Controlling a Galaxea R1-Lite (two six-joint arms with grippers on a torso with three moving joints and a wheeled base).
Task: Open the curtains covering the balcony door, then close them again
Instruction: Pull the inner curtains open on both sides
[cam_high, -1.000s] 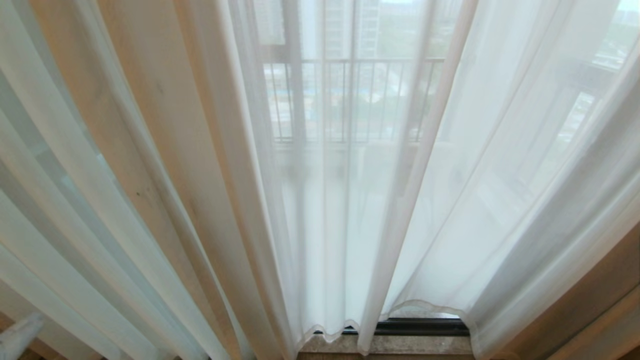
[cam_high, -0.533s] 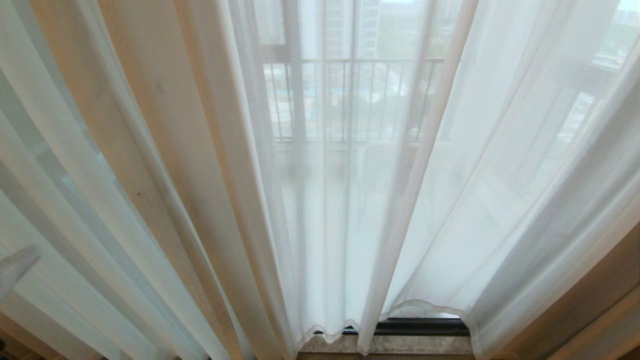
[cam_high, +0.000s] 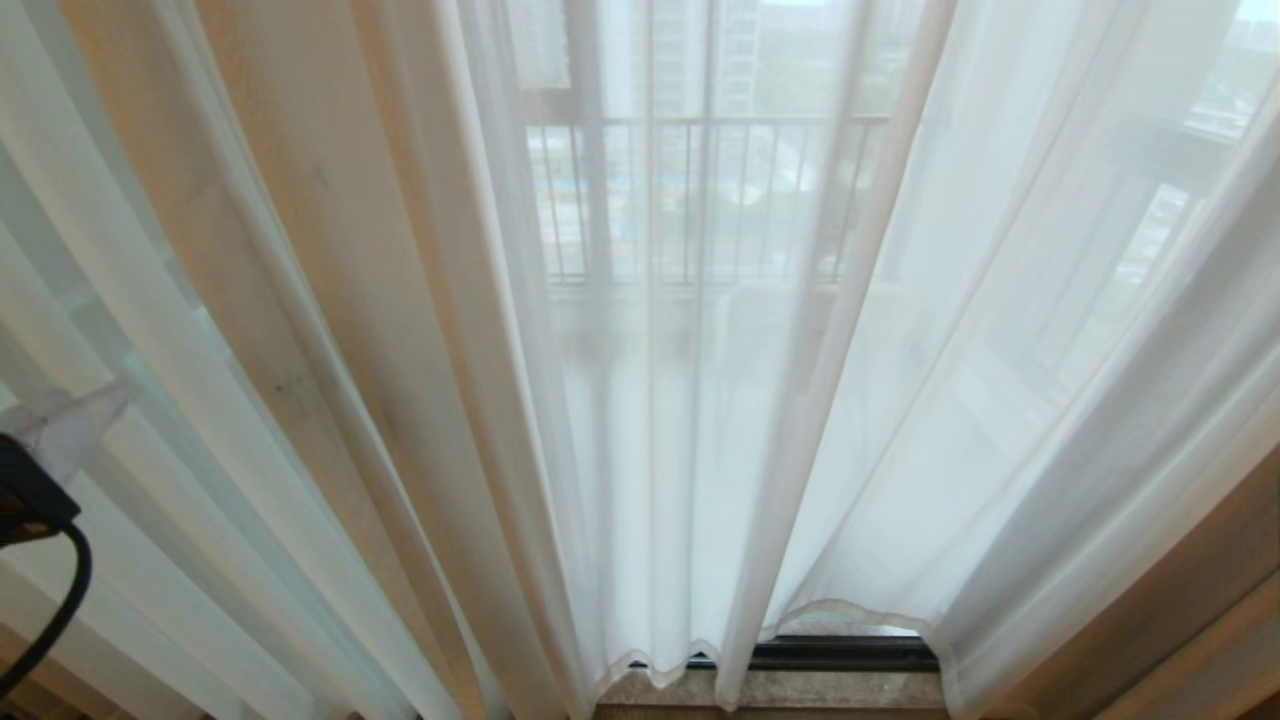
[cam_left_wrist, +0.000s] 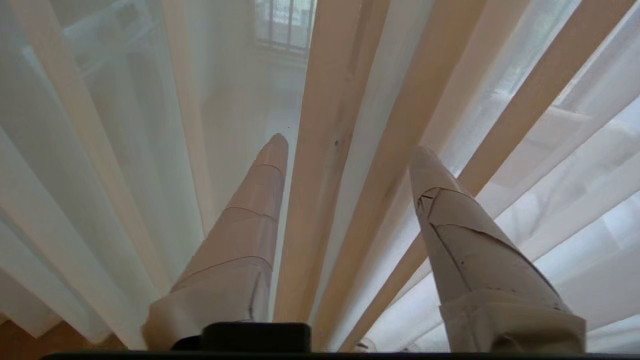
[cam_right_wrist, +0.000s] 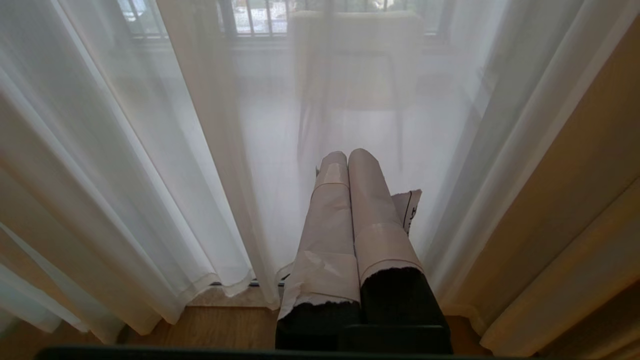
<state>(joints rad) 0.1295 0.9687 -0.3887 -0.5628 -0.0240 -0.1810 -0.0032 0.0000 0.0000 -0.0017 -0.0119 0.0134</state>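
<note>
The left gripper (cam_left_wrist: 350, 145), its 2 long fingers (cam_left_wrist: 245, 235) wrapped in pale tape, is standing with jaws parted and nothing between the pads, pointing straight at the hanging fabric. In the head view only one taped fingertip of the left gripper (cam_high: 70, 425) is showing at the left edge, with a black cable (cam_high: 60, 600) looping below it. A cream-beige fold is running between the 2 fingers in the left wrist view, but whether the fingers are touching it cannot be told.

The right gripper (cam_right_wrist: 347, 155) is holding still, well above the wooden floor (cam_right_wrist: 220, 325), with its 2 taped fingers pressed together and holding nothing. It is sitting in front of the sheer curtain, well above the hem.

Beyond both grippers, the floor-length sheer white curtains (cam_high: 640, 400) with cream-beige vertical folds are hanging drawn across the opening, their wavy hemmed edges ending just above a speckled stone sill (cam_high: 830, 690). 2 panels are meeting near the middle, and a narrow gap under the hem is showing a dark strip of the balcony door (cam_high: 850, 652), its dark metal frame lying right behind the cloth.

Further out, seen dimly through the fabric, a black-barred balcony railing (cam_high: 700, 200) is crossing the view, and a pale chair (cam_right_wrist: 357, 55) is standing on the balcony. Tall buildings (cam_high: 690, 55) are rising hazily beyond the bars.
</note>
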